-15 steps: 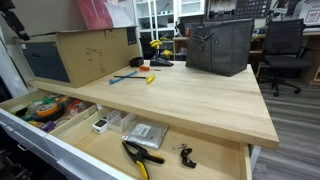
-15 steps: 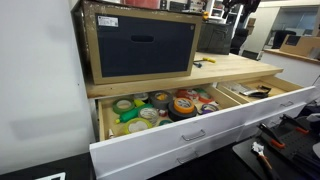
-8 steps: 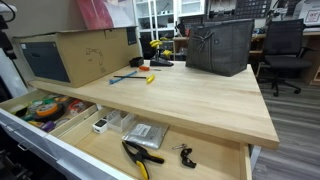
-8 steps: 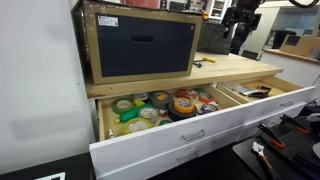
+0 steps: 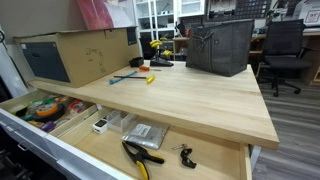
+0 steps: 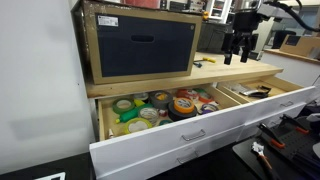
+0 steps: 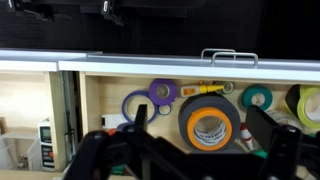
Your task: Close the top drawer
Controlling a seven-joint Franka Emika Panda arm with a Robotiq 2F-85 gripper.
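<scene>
Tool position: above the open drawer of tape rolls, pointing down. I read its fingers as spread apart with nothing between them. In the wrist view the tool is a dark blur along the lower edge, also wide and empty.

Top drawer position: pulled out below the counter edge, whitish front outward, tape rolls lying in its light-wood compartments. In an exterior view it sits beside the wider drawer, which holds the yellow-handled pliers. Tool and top drawer are well apart.
</scene>
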